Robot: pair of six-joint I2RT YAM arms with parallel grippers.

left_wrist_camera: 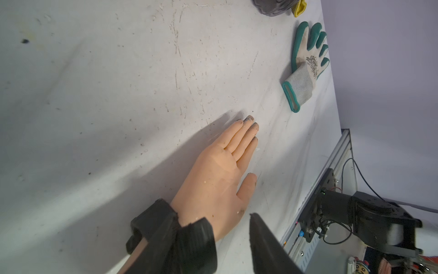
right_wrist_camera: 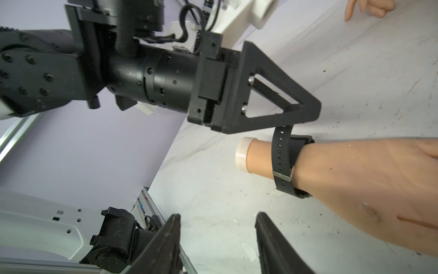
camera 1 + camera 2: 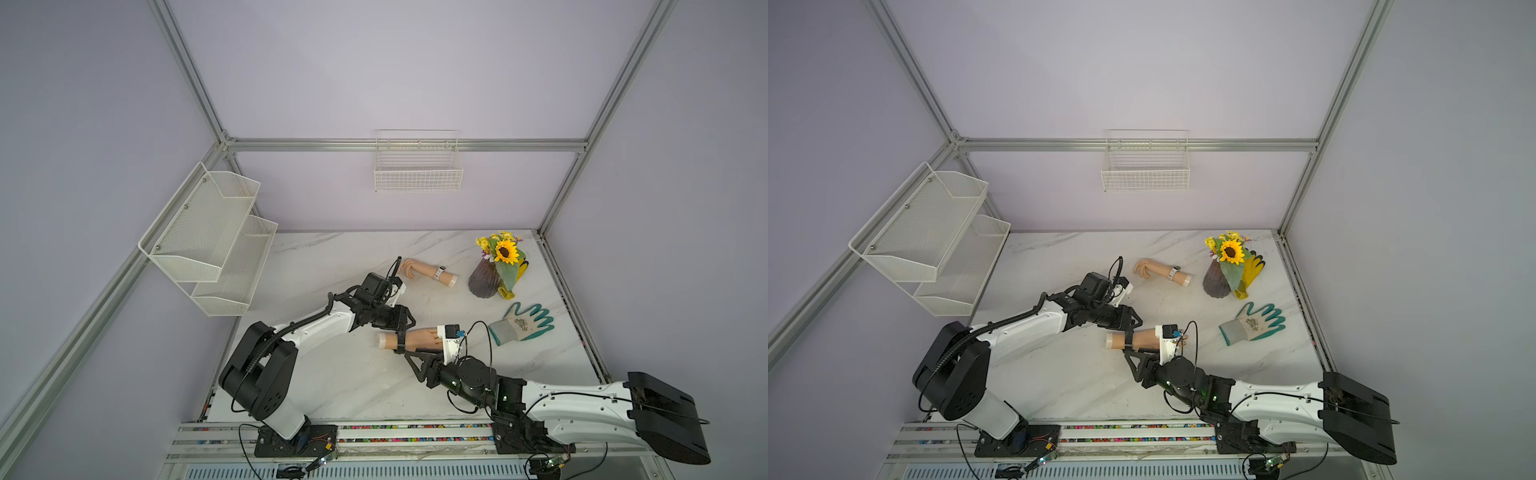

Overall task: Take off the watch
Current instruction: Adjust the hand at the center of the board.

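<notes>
Left arm [image 3: 316, 328]: based at 7 o'clock in both top views, reaching toward 2 o'clock, wrist bent. Left gripper [image 3: 404, 328] points toward 4 o'clock, fingers [image 1: 263, 239] apart. Right arm [image 3: 573, 399]: based at 5 o'clock, stretched low toward 10 o'clock. Right gripper [image 2: 216, 215] fingers parted.

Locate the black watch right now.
In both top views, the black watch wraps the wrist of the near mannequin arm, mid-table, left of the teal glove.
</notes>
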